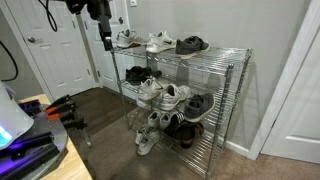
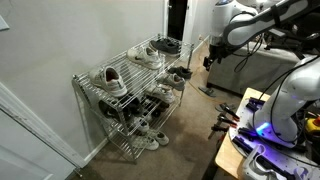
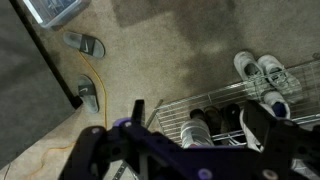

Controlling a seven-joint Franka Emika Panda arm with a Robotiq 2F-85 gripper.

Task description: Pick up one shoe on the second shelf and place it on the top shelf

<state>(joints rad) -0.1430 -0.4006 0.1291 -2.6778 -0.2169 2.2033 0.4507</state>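
1. Nearest the wrist lens, found the gripper (image 3: 193,125) with jaws spread wide and nothing between them.
2. Placed it, per both exterior views (image 1: 105,40) (image 2: 209,60), off one narrow end of the rack (image 1: 238,120), at about the height of the top shelf (image 1: 215,66). Noted a dark grey sneaker (image 1: 125,38) on that tier nearest it. Saw the two clearly apart.
3. Located the shoe (image 1: 153,90), a white low-top with a dark opening, one tier down on the second shelf (image 1: 212,114), between black shoes (image 1: 135,73) and further pale sneakers.
4. Recorded the governing relation: target lying below the gripper and further in along the rack, under the top tier's wire.
5. Judged the long axis to run across the shelf, front to back. Too small to confirm which end faces out.
6. Judged that the coming move calls for a descent and entry from the open front, with jaws set across the shoe's width. Flagged the top tier's front rim and the neighbouring shoes as likely contact points.
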